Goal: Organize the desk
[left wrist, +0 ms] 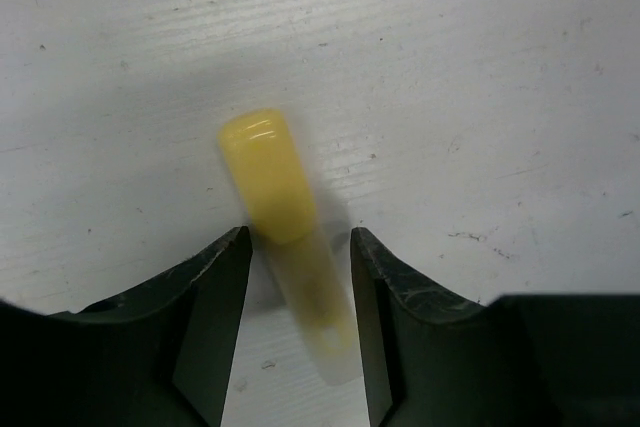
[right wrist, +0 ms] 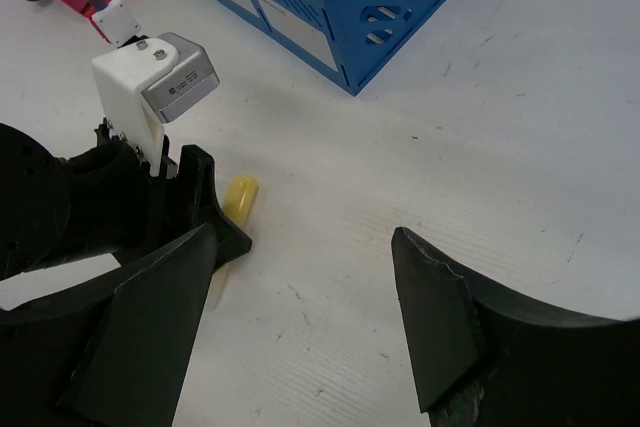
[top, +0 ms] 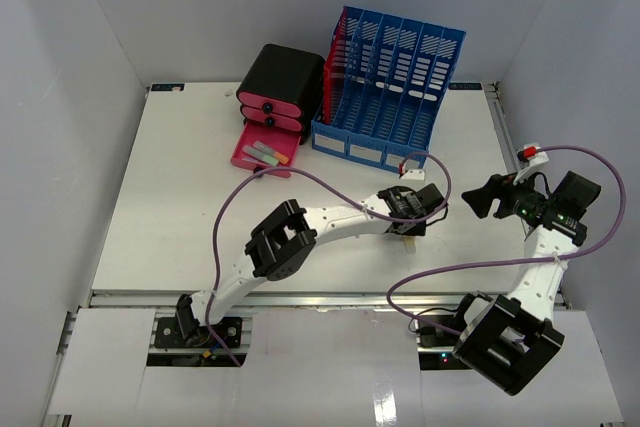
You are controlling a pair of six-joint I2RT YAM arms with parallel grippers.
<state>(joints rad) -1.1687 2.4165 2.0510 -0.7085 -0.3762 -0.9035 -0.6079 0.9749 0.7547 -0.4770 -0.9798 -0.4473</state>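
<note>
1. Top external view: the white surface [top: 180, 197] fills the floor of a grey-walled enclosure, with both arm bases at its near edge
2. At the far edge stands a blue file rack [top: 390, 87] with several upright slots. A red rack [top: 340, 42] sits against its left end
3. Left of the racks is a black and pink drawer unit [top: 280, 87]. Its lowest drawer [top: 243, 154] stands open toward the arms, with a few pens lying in it
4. The left arm [top: 330, 219] stretches rightward across the surface, its wrist low at centre right, near the front of the blue rack but apart from it
5. Left wrist view: a yellow marker [left wrist: 270, 187] lies on the surface between the left jaws, its rounded cap pointing away from the camera and its body slightly tilted and blurred
6. The left jaws are parted astride the marker, not clenched on it. One finger [left wrist: 215, 297] sits at the marker's edge, while bare surface shows between the cap and the other finger
7. The right arm [top: 545, 247] stands at the right side of the surface, its head turned toward the left arm's wrist
8. Right wrist view: the right jaws are released wide above the surface, fingers [right wrist: 150, 317] far apart with nothing between them. Beyond them, the marker's cap [right wrist: 240, 197] shows just beside the left arm's fingers, and a corner of the blue rack [right wrist: 340, 17] sits farther back
</note>
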